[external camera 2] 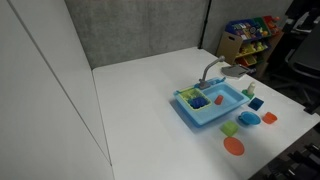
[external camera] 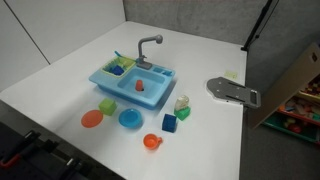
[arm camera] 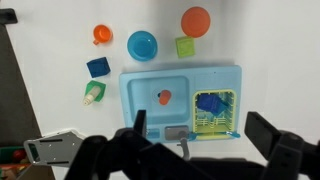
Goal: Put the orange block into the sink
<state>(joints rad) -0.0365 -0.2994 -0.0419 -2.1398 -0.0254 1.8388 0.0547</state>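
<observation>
The light blue sink (arm camera: 148, 112) lies below my gripper in the wrist view and shows in both exterior views (external camera: 105, 82) (external camera 2: 195, 115). The small orange block (arm camera: 164, 97) lies inside its deep basin, also seen in an exterior view (external camera: 140, 85). The side compartment holds a yellow-green rack (arm camera: 228, 100) with a blue item (arm camera: 209, 103). My gripper (arm camera: 203, 135) hangs high above the sink's faucet side, open and empty. The arm is out of frame in exterior view 1 and shows at the top right of exterior view 2.
Beside the sink stand an orange plate (arm camera: 196, 21), a blue bowl (arm camera: 142, 44), an orange cup (arm camera: 102, 34), a green block (arm camera: 185, 46), a blue cube (arm camera: 98, 67) and a green-white toy (arm camera: 93, 92). A grey metal plate (external camera: 232, 90) lies near the table edge.
</observation>
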